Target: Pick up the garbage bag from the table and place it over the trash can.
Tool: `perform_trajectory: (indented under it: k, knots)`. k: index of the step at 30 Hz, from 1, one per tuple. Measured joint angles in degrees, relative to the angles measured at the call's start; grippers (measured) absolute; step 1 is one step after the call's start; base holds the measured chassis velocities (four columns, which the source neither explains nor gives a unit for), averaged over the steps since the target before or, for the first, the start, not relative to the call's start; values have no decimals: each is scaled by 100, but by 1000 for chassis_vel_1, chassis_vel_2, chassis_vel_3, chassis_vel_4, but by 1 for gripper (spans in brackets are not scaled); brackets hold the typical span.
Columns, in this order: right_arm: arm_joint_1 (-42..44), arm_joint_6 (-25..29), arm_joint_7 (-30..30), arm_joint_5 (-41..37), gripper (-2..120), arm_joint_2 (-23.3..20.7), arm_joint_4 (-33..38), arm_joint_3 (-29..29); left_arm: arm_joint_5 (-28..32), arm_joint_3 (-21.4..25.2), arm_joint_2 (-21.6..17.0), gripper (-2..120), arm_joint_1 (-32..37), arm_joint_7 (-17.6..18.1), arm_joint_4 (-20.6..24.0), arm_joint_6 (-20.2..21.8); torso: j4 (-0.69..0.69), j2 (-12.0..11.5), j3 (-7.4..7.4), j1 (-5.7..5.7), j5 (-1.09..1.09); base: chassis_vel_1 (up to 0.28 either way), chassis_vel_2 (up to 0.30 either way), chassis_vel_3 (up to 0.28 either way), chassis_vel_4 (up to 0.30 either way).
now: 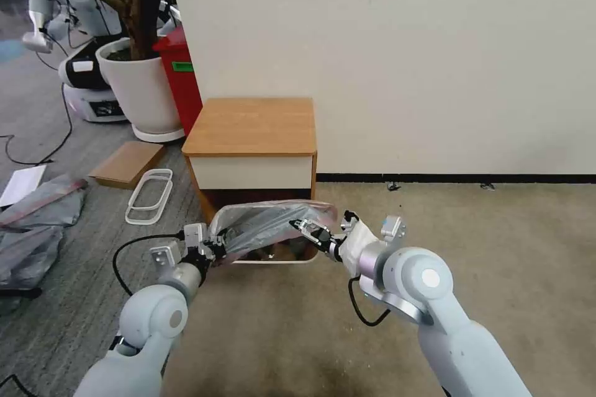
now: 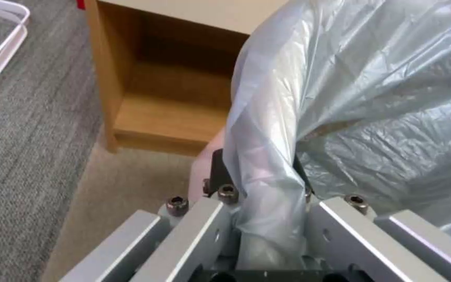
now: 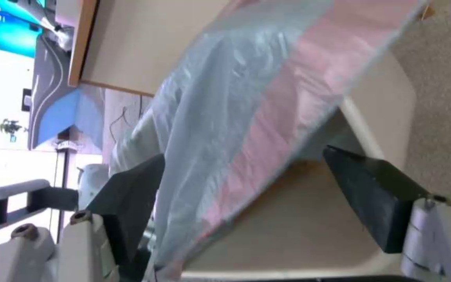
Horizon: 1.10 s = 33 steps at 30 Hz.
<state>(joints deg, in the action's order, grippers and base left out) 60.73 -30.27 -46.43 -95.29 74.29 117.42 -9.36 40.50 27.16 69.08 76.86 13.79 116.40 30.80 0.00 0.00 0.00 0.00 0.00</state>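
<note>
While the left gripper (image 1: 214,250) pinches the garbage bag (image 1: 267,226), the right gripper (image 1: 302,227) stands spread apart at its pink edge, above the trash can (image 3: 387,98) fronting the table (image 1: 251,127).

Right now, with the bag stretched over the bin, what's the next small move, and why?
Probably close the right claw on the bag's pink edge. The bag hangs stretched between the left claw and right claw, above the bin, and its pink edge isn't over the near rim yet.

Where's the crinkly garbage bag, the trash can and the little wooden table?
garbage bag (image 1: 267,223), head view, on its stretched grey middle.
trash can (image 1: 273,260), head view, on its near cream rim.
table (image 1: 254,124), head view, on its bare wooden top.
</note>
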Motion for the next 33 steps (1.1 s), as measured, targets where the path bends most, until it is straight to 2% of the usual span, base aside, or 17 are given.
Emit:
perform_trajectory:
  k: [9,13,14,20,22,24,25,27,33]
  knots:
    - [-79,74,132,114,72,118,-204,2,3,-15,33,3,71,-5,59,13,0,0,0,0,1,0,0,0,0]
    - [-96,117,191,262,52,218,-289,9,4,-13,37,3,65,-5,59,14,0,0,0,0,0,0,0,0,0]
    - [-96,117,191,262,52,218,-289,9,4,-13,37,3,65,-5,59,14,0,0,0,0,0,0,0,0,0]
    - [-100,227,455,499,28,224,-396,37,5,-19,46,3,65,-5,47,16,0,0,0,0,0,0,0,0,0]
    - [-91,252,520,526,24,223,-399,39,5,-23,49,3,62,-5,41,16,0,0,0,0,0,0,0,0,0]
    - [-53,314,681,593,14,234,-399,44,5,-36,59,3,46,-5,19,17,0,0,0,0,0,0,0,0,0]
    - [-53,314,681,593,14,234,-399,44,5,-36,59,3,46,-5,19,17,0,0,0,0,0,0,0,0,0]
    - [20,428,966,727,3,260,-399,58,4,-46,75,3,20,-5,-6,17,0,0,0,0,0,0,0,0,0]
    - [195,603,1419,966,0,252,-370,71,2,-54,96,3,2,1,-45,17,0,0,0,0,0,0,0,0,0]
